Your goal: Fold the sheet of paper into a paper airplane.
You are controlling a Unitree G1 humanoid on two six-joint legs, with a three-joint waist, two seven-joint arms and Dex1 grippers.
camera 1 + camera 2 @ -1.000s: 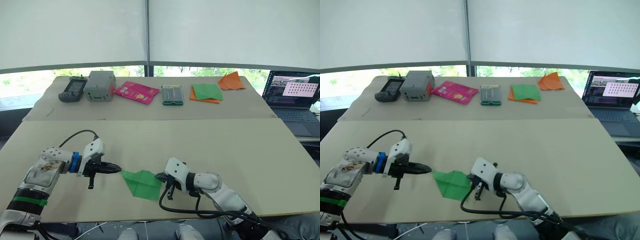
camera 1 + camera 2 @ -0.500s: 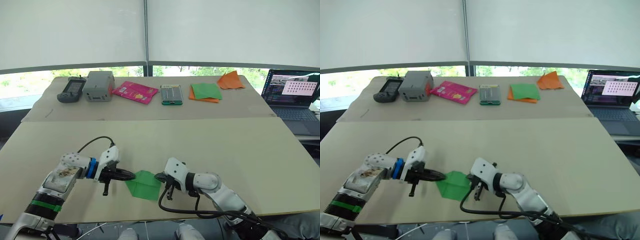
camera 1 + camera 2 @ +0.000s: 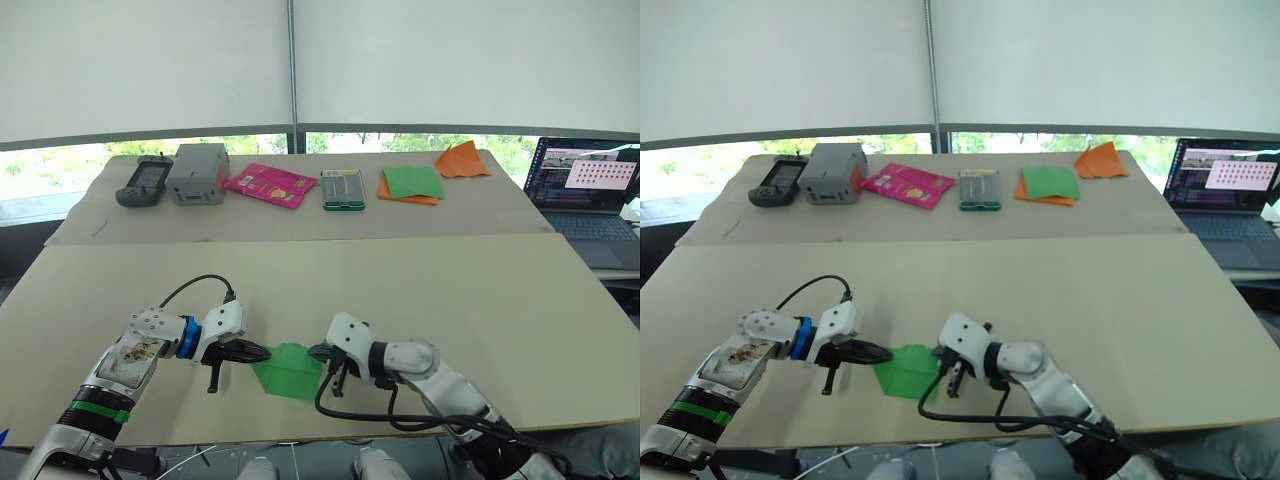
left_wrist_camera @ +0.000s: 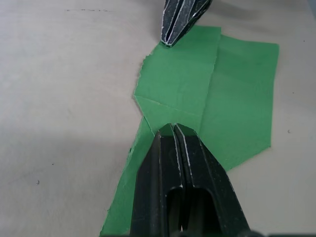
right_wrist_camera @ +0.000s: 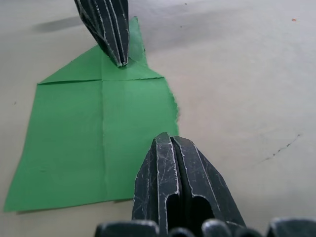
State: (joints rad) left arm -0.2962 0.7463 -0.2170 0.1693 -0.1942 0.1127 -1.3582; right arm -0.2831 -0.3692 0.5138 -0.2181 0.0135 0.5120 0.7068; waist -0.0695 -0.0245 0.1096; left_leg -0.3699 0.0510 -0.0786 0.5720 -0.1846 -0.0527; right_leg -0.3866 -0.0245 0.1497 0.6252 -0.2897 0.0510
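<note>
The sheet of paper (image 3: pixel 290 372) lies near the table's front edge, bright green and creased, with its left corner pointing out under my left gripper. My left gripper (image 3: pixel 264 352) is shut, and its tip rests on the left part of the sheet (image 4: pixel 237 98). My right gripper (image 3: pixel 316 352) is shut too, with its tip at the sheet's right edge (image 5: pixel 74 148). The two tips face each other across the paper. No paper airplane shape shows.
On the far table stand a black handheld device (image 3: pixel 144 181), a grey box (image 3: pixel 198 172), a pink packet (image 3: pixel 271 184), a flat case (image 3: pixel 344 189), a green sheet on orange paper (image 3: pixel 412 184) and crumpled orange paper (image 3: pixel 462 160). A laptop (image 3: pixel 588 190) sits at the right.
My left gripper has moved right onto the sheet, and the sheet's pointed left corner is now under the gripper, still sticking out. The right gripper has barely moved.
</note>
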